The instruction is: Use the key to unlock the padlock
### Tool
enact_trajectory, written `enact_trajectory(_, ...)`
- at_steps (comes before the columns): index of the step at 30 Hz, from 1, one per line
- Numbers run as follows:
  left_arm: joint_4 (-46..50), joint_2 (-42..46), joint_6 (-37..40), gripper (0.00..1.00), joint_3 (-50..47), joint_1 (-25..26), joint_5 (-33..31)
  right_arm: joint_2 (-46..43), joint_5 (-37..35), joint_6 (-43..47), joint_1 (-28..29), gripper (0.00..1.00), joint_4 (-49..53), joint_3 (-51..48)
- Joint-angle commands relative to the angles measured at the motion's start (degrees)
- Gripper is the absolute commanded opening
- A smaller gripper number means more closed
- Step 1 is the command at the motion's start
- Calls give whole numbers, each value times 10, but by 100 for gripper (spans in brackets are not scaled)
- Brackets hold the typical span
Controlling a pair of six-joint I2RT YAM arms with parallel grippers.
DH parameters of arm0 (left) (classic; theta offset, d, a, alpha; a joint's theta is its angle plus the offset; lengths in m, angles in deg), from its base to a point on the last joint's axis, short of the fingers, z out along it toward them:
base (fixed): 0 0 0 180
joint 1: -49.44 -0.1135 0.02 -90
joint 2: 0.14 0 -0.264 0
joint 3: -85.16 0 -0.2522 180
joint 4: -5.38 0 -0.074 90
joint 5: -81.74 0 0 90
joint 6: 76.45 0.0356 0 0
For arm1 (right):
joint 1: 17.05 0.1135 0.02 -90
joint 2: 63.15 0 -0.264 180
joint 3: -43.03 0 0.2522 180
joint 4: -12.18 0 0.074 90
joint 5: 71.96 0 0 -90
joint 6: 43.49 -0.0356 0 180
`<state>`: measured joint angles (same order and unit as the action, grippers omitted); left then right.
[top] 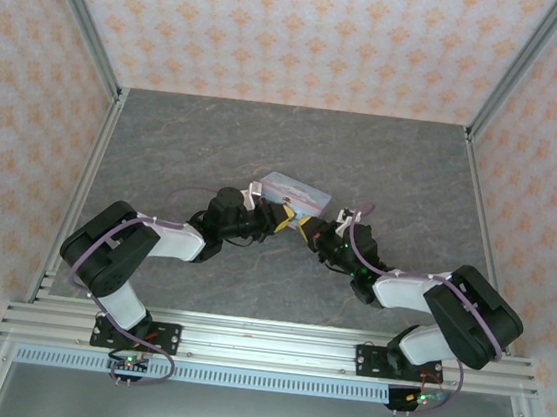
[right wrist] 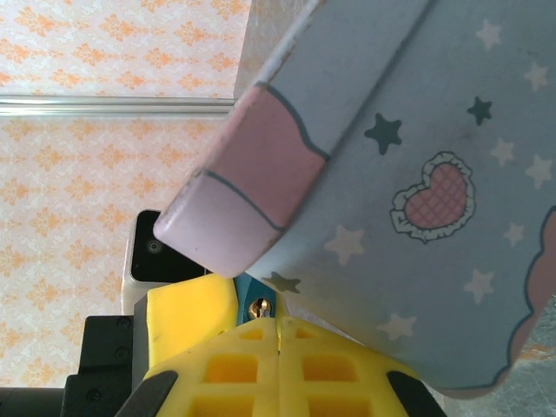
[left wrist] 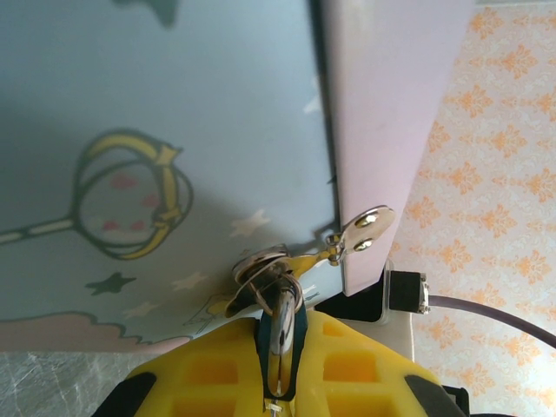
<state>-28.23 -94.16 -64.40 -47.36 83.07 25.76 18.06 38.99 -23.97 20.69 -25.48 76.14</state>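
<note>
A pastel blue rectangular tin box (left wrist: 174,130) carries printed pictures: white and dark stars, a yellow-ringed wand with pink spots, a frilled pink heart and a pink scalloped band at its rounded corner. Its lilac side bears a small polished silver hasp (left wrist: 365,230) fixed with two rivets.

The small dark blue-green padlock (left wrist: 300,332) hangs at that hasp, just beside the box's edge, in the middle of the grey marbled table (top: 265,147) between the two arms. A bright silver metal strip runs down its middle; whether that is shackle or key I cannot tell. Thin silver wire rings (left wrist: 261,271) bunch just above it. From the right wrist the padlock (right wrist: 252,294) shows a round brass keyhole face.

The left gripper (left wrist: 282,337), with waffled yellow rubber pads, is nearly closed and pinches the padlock between them. The right gripper (right wrist: 278,326) has its yellow pads pressed fully together, the tips close to the padlock's brass face; whether anything thin sits between them cannot be told.
</note>
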Motion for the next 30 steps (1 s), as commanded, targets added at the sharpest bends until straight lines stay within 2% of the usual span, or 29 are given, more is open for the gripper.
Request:
enact_trajectory(1,-14,-3,16,0,15,3,11,-12,-3,8,3,0,-12,19)
enact_trajectory(9,-4,1,18,0,16,4,17,-15,-9,35,3,0,10,21)
enact_trajectory(30,7,4,20,0,17,7,15,-25,-12,38,3,0,15,28)
